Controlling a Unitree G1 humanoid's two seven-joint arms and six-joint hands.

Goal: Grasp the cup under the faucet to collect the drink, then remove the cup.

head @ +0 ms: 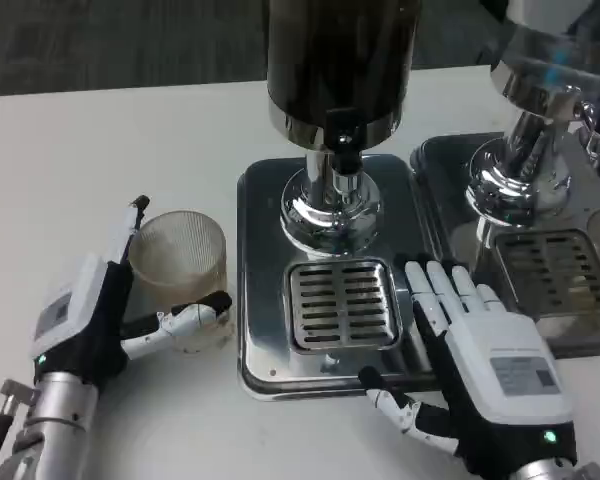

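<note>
The left hand (110,320) is starting to close on the ribbed cup (183,258) on the desk (80,170), beside the dispenser tray (265,250). The right hand (470,345) is lying flat, fingers apart. Next, likely placing it under the faucet (342,140).

**Hands at the table**

The left hand (100,310) is held on edge at the lower left, fingers curved apart, the silver forearm seen below it. The right hand (480,350) is laid flat, back up, fingers extended forward and thumb stretched leftward.
</note>
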